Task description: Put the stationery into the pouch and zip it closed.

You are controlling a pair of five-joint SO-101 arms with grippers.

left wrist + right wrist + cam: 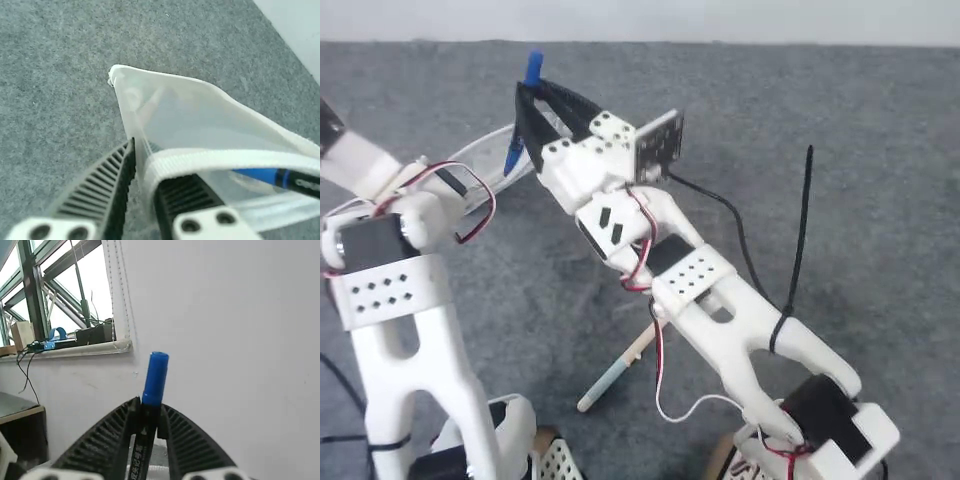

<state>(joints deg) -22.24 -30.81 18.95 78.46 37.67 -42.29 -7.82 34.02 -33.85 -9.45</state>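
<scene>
My left gripper is shut on the white webbing rim of the translucent pouch, holding its mouth open well above the grey carpet. In the high view the pouch lies at the back left. My right gripper hangs over the pouch's mouth, shut on a blue marker held upright, cap end up. The marker's lower end shows inside the pouch opening. In the right wrist view the marker stands between the fingers of the right gripper. A wooden pencil with a pale blue end lies on the carpet between the arm bases.
Grey carpet covers the table. A black cable tie sticks up from the right arm's link. The two arm bases stand at the front edge, and a pale wall runs along the back.
</scene>
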